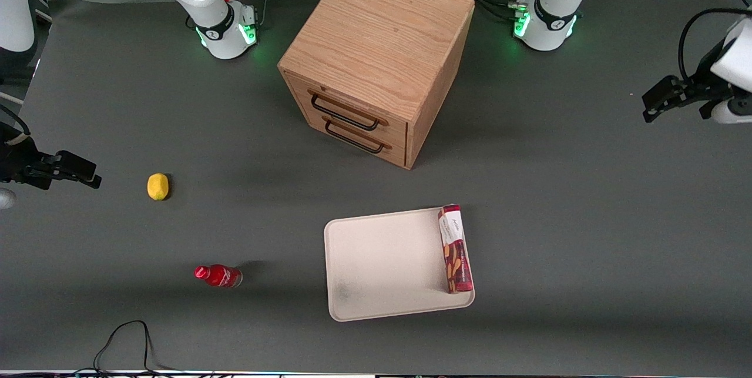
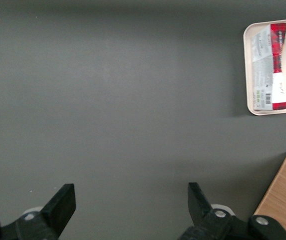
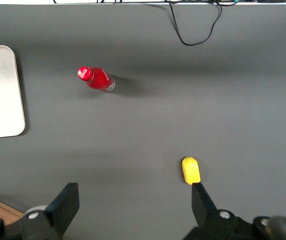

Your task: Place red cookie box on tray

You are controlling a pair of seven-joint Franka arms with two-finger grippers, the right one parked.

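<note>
Red cookie box (image 1: 455, 248) lying flat on tray (image 1: 382, 266), along its working-arm edge.
Gripper (image 1: 649, 106) hanging empty at right frame edge, fingers (image 2: 60, 202) spread wide; box's barcode panel showing only in wrist view.

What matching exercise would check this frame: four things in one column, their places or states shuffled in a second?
Things:
1. red cookie box
2. small red bottle
3. lemon
4. left arm's tool

Places or states:
A. open, above bare table toward the working arm's end
B. standing on the table, nearer the front camera than the lemon
C. lying along one edge of the tray
D. toward the parked arm's end, farther from the front camera than the bottle

Pairs: 1-C, 2-B, 3-D, 4-A
</note>
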